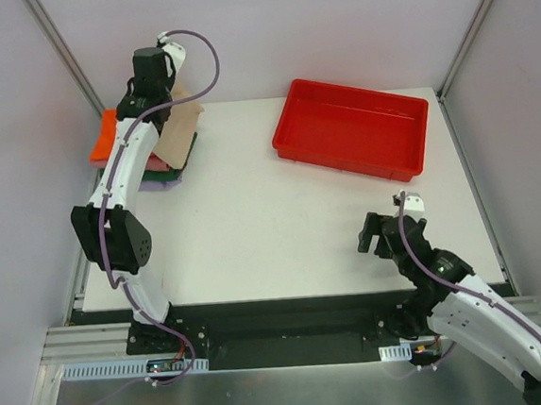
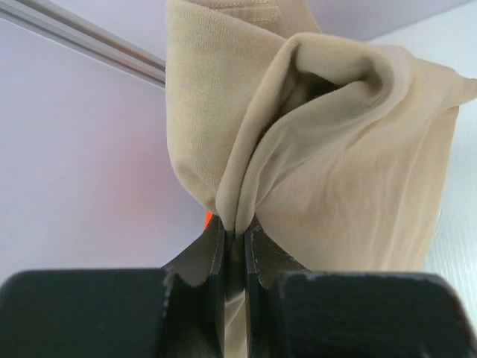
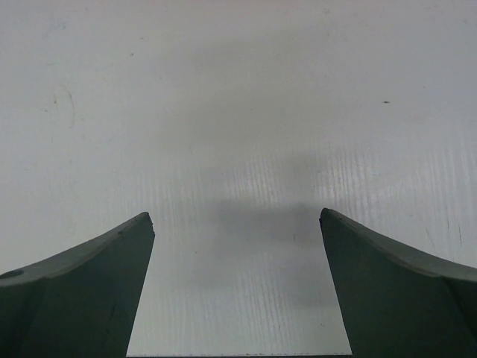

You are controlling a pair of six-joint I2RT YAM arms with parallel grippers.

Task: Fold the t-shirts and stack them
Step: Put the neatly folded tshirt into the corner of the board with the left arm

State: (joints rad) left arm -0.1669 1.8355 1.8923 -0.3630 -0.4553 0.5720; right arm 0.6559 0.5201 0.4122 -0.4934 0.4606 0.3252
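Observation:
A stack of folded t-shirts lies at the table's far left corner: an orange one [image 1: 105,134], a pink one [image 1: 157,161], a dark green one [image 1: 166,176] and a lavender one at the bottom. My left gripper [image 1: 150,76] is raised above the stack, shut on a bunched fold of the beige t-shirt [image 1: 181,127], which hangs from it down onto the stack. In the left wrist view the beige t-shirt [image 2: 335,171] fills the frame, pinched between the fingertips [image 2: 216,242]. My right gripper [image 1: 376,236] is open and empty, low over bare table [image 3: 238,112] at the near right.
A red plastic tray [image 1: 354,127] sits empty at the back right of the white table [image 1: 272,221]. Grey walls and metal frame posts [image 1: 63,50] close in the sides and back.

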